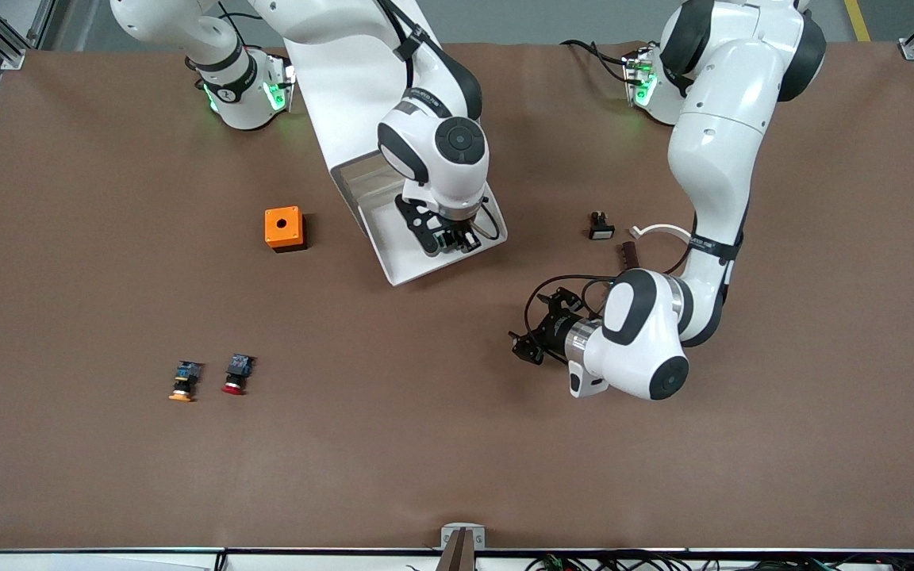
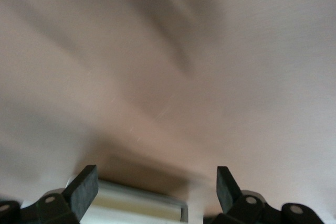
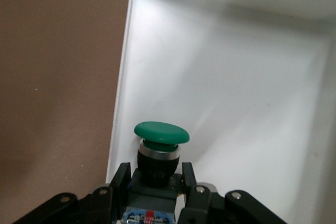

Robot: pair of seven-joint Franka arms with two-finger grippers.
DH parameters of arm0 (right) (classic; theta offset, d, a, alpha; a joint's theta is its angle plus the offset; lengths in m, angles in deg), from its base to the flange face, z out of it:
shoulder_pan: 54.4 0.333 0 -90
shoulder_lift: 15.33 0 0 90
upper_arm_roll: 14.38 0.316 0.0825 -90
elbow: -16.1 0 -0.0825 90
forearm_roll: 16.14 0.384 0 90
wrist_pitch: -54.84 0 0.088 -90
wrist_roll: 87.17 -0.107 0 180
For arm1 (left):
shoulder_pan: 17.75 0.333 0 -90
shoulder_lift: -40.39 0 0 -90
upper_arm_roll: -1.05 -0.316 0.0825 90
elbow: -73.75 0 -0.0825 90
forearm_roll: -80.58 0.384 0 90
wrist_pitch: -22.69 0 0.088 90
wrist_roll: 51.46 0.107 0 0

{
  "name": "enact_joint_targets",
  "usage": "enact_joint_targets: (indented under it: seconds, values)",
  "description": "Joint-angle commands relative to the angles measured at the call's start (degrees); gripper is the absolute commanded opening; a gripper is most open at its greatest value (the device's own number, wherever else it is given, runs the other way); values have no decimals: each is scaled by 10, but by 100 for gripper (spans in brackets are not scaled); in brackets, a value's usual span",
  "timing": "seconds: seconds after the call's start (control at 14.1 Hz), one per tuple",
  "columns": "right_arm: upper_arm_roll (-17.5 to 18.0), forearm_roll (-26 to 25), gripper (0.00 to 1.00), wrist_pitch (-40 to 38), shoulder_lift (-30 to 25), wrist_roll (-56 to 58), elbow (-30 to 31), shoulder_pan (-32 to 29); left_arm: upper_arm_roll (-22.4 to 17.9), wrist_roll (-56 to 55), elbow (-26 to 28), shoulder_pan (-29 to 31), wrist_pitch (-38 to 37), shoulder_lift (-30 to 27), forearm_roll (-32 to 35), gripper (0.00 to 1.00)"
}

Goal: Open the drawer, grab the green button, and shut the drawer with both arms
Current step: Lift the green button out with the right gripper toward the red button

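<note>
We have the right gripper (image 1: 451,240) down inside the pulled-out drawer (image 1: 393,262), its fingers (image 3: 119,178) closed on the black body of the button (image 3: 160,145), green cap pointing away from the wrist. The left gripper (image 1: 528,342) is moving, some way above bare table toward the left arm's end, jaws spread wide and empty. Our worry is the lift: the hold looks to sit on the button's body just below the cap, so it could tilt or slip out as it rises, and a sideways drift might knock it against the drawer's wall right beside it. We make out a small label on the button's back part, but cannot read it; we see no other legible writing
</note>
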Motion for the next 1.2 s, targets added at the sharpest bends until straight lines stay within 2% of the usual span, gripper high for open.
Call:
enact_joint_targets:
  seconds: [0.0, 0.14, 0.35, 0.5, 0.71, 0.85, 1.13]
  values:
    - [3, 45, 0, -124, -4, 107, -92, -56, -9, 26, 11, -20, 61, -17, 56, 99]
    - [1, 43, 0, -180, -17, 214, -116, -82, -10, 31, 12, -41, 101, -18, 118, 99]
    - [-2, 33, 0, -187, -36, 376, -111, -137, -10, 20, 14, -65, 130, -25, 186, 99]
    - [-1, -10, 0, -174, -31, 481, -110, -181, -10, 18, 15, -73, 136, -28, 202, 99]
    - [-1, -19, 0, -73, -26, 578, -68, -222, -8, -13, 22, -103, 144, -42, 265, 99]
    - [-1, -19, 0, -8, -20, 641, -34, -244, -8, -51, 22, -123, 145, -42, 266, 99]
    - [-1, -23, 1, 80, 35, 725, -25, -276, -8, -89, 23, -154, 145, -38, 266, 99]
